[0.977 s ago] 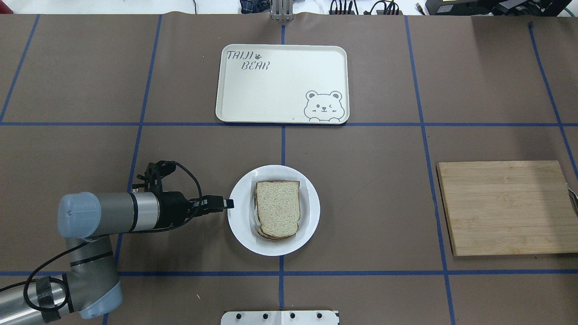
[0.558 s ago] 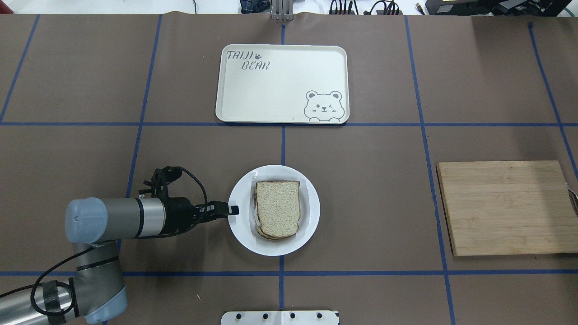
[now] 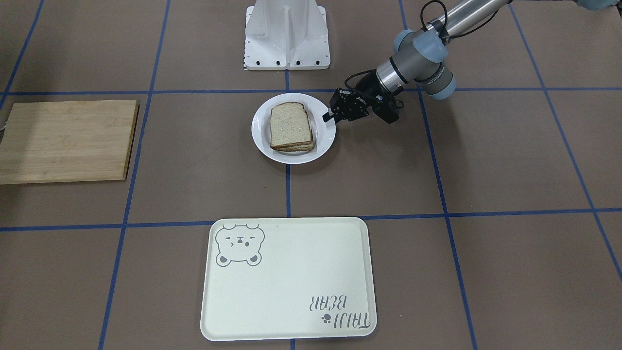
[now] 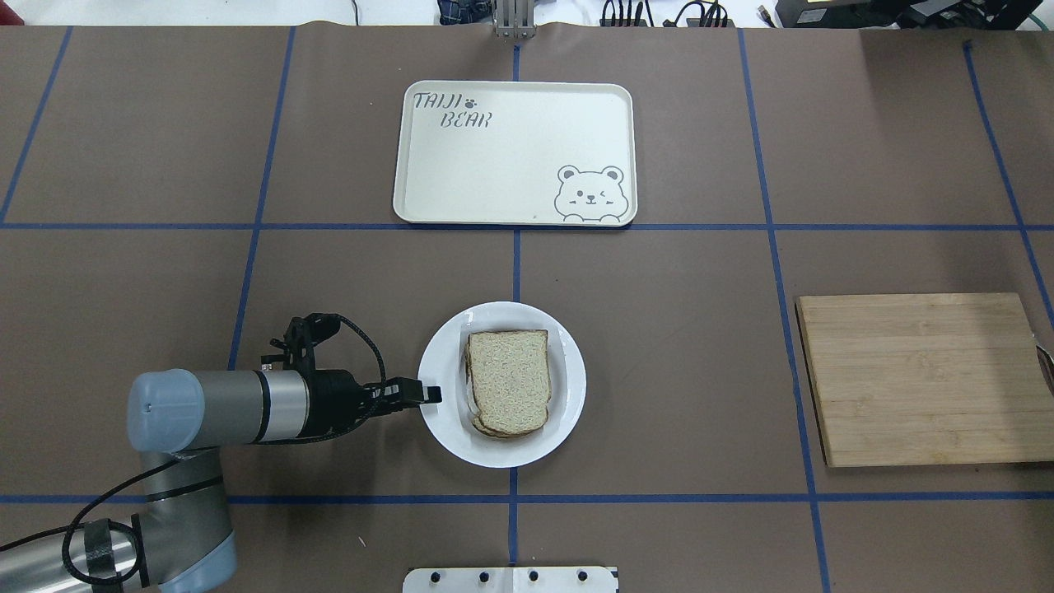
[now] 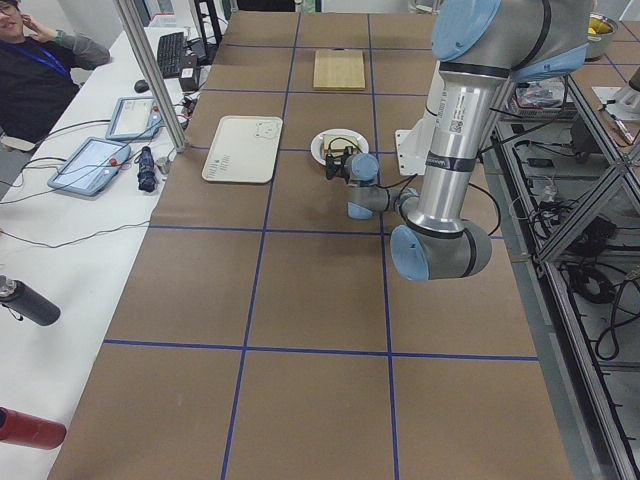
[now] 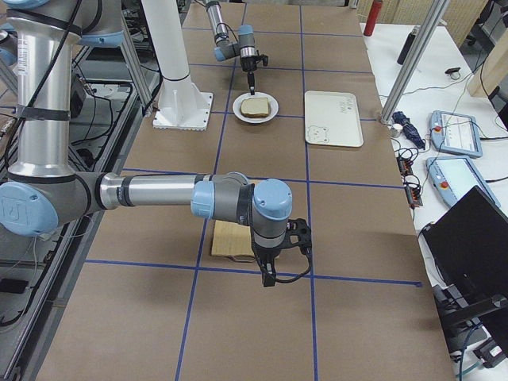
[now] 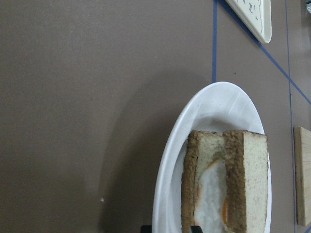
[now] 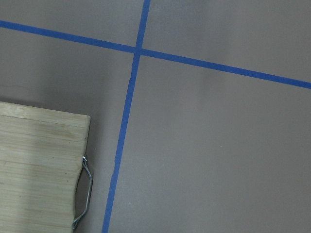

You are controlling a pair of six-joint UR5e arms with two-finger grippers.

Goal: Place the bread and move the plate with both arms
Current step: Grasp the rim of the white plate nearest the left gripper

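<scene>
Bread (image 4: pixel 509 379) on the plate, with the left gripper at the rim.
The plain slice lies flat on top of an egg-topped slice (image 7: pixel 208 201) in the middle of the white plate (image 4: pixel 449 432). The plate sits on the brown table (image 4: pixel 659 371) on the robot's side, well apart from the bear tray (image 4: pixel 494 165) farther out. The left gripper (image 4: pixel 428 394) is low and slanted downward, its tips over the plate's left rim. In the wrist view two fingertips (image 7: pixel 146 229) show with a narrow gap and the rim between them; whether they pinch it I cannot tell. The right gripper (image 6: pixel 268 276) hangs beside the wooden board (image 4: pixel 918 379); whether it is spread or pressed together I cannot tell.
</scene>
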